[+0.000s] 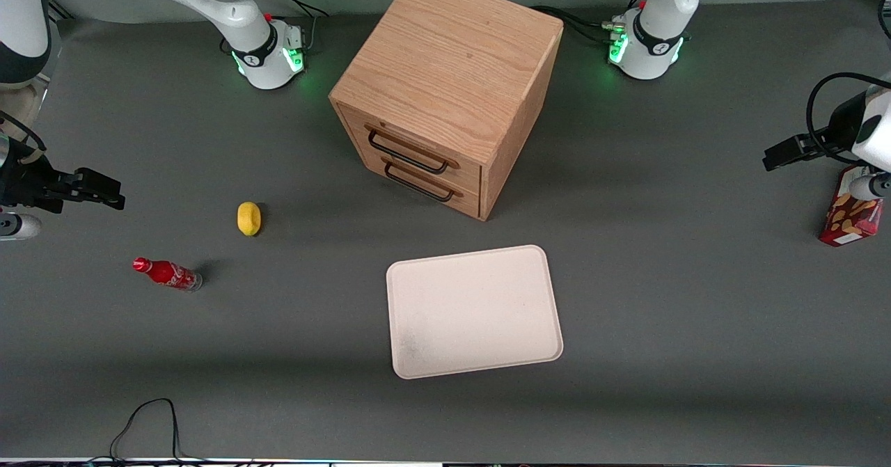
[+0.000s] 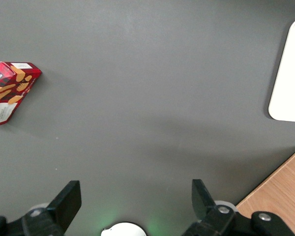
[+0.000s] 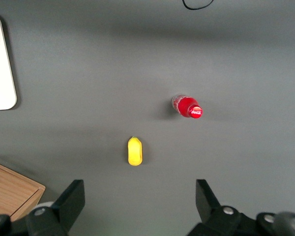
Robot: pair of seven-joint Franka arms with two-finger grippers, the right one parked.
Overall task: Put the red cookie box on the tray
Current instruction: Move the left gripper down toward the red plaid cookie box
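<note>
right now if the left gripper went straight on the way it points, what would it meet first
Probably bare table: the open gripper points down at empty grey surface between the red cookie box and the tray. Height is unclear.

My gripper (image 2: 132, 201) open-jawed above grey table (image 1: 661, 328): on it tray (image 1: 473, 310), cookie box (image 1: 850, 216), cabinet (image 1: 445, 91), bottle (image 1: 167, 273), lemon (image 1: 248, 218).

The red cookie box (image 1: 852, 218) shows tan cookie pictures on dark red. The tray (image 1: 473, 310) is cream-white, the worktop (image 1: 661, 328) grey. The black pincer (image 2: 132, 196) hangs above it.
</note>
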